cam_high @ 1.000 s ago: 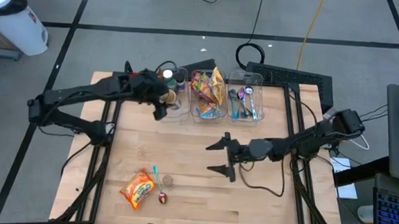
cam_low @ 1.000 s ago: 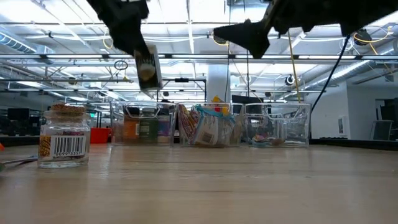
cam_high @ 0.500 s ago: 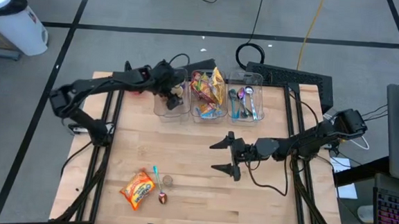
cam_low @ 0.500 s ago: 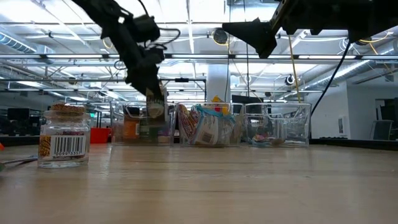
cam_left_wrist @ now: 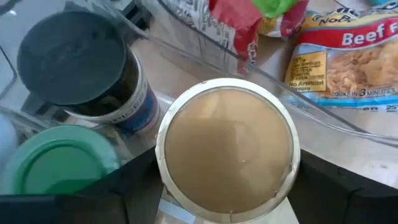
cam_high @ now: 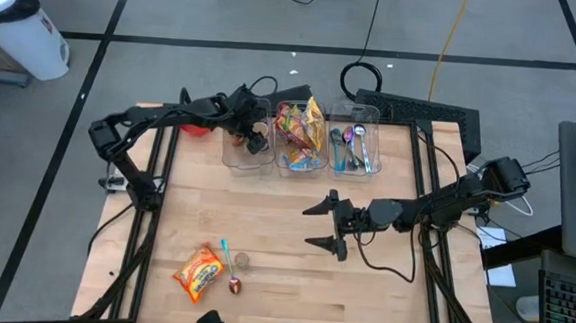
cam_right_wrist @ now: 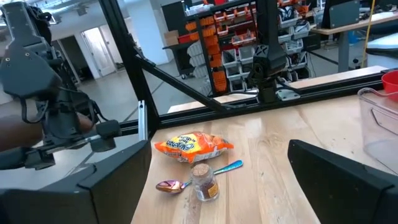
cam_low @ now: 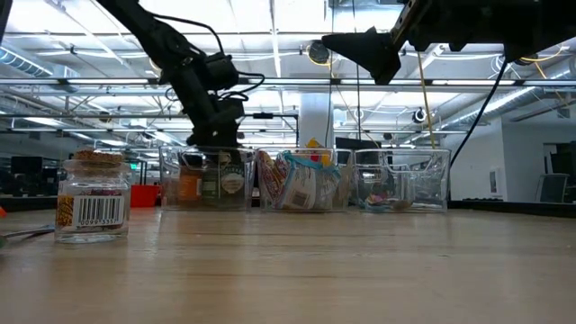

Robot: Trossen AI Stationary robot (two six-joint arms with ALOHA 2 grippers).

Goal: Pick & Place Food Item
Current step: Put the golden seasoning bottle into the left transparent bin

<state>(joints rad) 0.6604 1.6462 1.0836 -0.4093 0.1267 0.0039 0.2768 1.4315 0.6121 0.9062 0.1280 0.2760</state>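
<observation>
My left gripper (cam_high: 253, 136) is down in the left clear bin (cam_high: 230, 158) at the table's far side, shut on a jar with a tan round top and a white rim (cam_left_wrist: 227, 152). In the low view the jar (cam_low: 232, 179) sits low in the bin beside other jars. A dark-lidded jar (cam_left_wrist: 74, 59) and a green lid (cam_left_wrist: 56, 165) stand next to it. My right gripper (cam_high: 324, 224) is open and empty, held above the middle of the table. My left gripper pinches the jar's side wall just below its top rim (cam_left_wrist: 163, 163) between its two fingers (cam_left_wrist: 127, 186), one on each side. The fingers come from above, pointing down. The jar is upright inside the bin; I cannot tell whether it rests on the bin's floor.
The middle bin (cam_high: 302, 134) holds snack packets and the right bin (cam_high: 355, 146) holds cutlery. An orange snack bag (cam_high: 198, 272), a small cork-lidded jar (cam_high: 242, 262) and a spoon lie near the table's front left. A dark hand-like shape shows at the left of the right wrist view (cam_right_wrist: 37, 134).
My left gripper has carried the jar toward the table's far edge and slightly right, then down into the left bin; the jar has gone from well above the bin's rim to low among the other jars. My right gripper has shifted slightly toward the table's right.
</observation>
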